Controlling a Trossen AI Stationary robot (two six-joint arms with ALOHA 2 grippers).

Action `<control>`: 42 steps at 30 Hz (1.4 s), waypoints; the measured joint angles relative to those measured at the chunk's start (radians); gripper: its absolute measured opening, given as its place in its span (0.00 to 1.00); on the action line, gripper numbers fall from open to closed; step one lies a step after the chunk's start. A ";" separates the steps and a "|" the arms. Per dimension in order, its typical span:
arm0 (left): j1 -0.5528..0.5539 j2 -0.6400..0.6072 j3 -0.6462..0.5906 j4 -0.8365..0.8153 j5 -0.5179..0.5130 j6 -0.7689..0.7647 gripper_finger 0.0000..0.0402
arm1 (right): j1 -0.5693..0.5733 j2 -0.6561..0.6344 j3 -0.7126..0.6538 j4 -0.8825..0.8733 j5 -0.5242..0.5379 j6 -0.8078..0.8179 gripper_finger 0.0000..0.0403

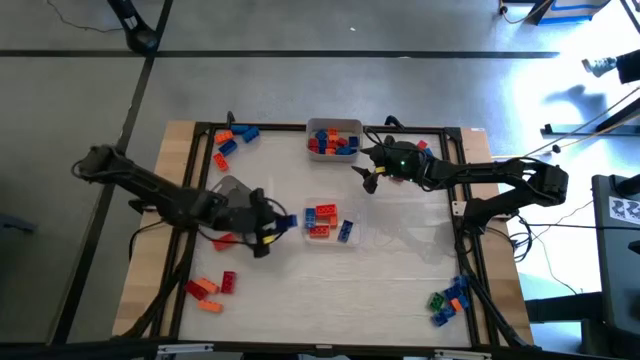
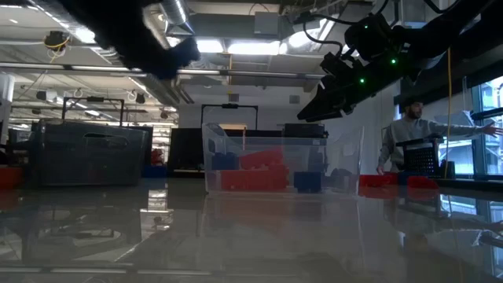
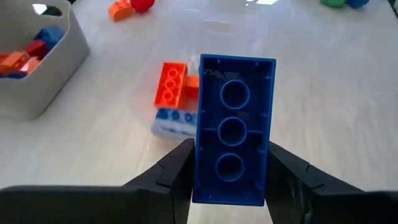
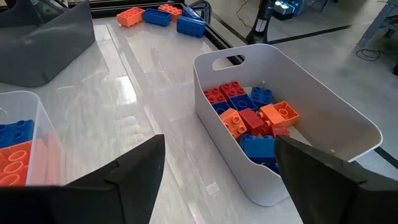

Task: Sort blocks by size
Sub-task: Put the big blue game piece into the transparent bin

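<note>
Nearest my left wrist camera, the left gripper point(image 3: 231, 180) clenches a blue 2x4 brick point(image 3: 234, 145) above the table point(image 1: 400, 280), beside the clear tray point(image 1: 328, 222) of bricks, while my right gripper point(image 4: 217, 168) hangs released beside the white bin point(image 4: 323, 118) of mixed bricks.

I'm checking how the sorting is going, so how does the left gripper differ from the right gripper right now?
The left gripper has its fingers closed on a long blue block, held underside up; the right gripper is open and holds nothing. The left gripper is near the clear tray at the table's middle; the right gripper is beside the white bin of red, orange and blue blocks at the far edge. Both have dark fingers.
</note>
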 joint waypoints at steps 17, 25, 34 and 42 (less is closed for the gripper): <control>0.270 0.383 0.000 0.506 0.324 0.249 0.37 | 0.000 0.000 0.000 -0.002 0.000 0.007 0.75; 0.315 0.460 0.000 0.573 0.334 0.260 0.46 | 0.000 0.000 0.000 -0.001 0.000 0.000 0.75; 0.331 0.369 0.001 0.512 0.335 0.262 0.55 | -0.005 -0.014 0.010 -0.075 0.128 0.083 0.75; 0.302 0.187 -0.057 0.315 0.248 0.244 0.56 | -0.121 -0.037 0.249 -0.662 0.366 0.218 0.75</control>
